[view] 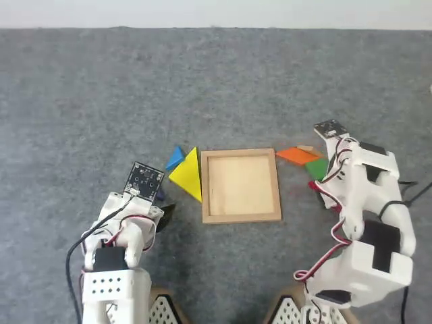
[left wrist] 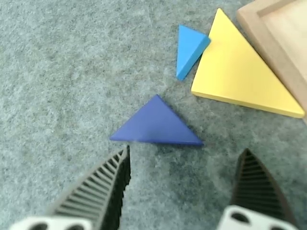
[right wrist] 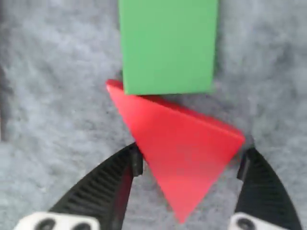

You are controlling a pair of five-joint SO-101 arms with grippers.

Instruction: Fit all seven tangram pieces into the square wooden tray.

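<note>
Since the square wooden tray [view: 241, 219] holds no piece yet, all the fitting is left to do. The red triangle [right wrist: 184, 153] lies flat on the grey carpet on the tray's right side, under the right arm, one corner against the green piece [right wrist: 168, 45]. The right gripper [right wrist: 190, 160] is spread and straddles it: one finger sits at the long edge, the other just off the far corner (contact there can't be confirmed). A short edge runs slantwise across the gap, so a close would likely pinch edge against corner, with some risk of a twist. The orange piece [view: 297, 155] is just beyond. On the tray's other side the left gripper [left wrist: 185, 155] is also spread, with the dark blue triangle [left wrist: 156, 125] just ahead of its tips, long edge facing them. The yellow triangle [left wrist: 237, 72] lies alongside the tray wall, the light blue triangle [left wrist: 189, 48] touching it.
</note>
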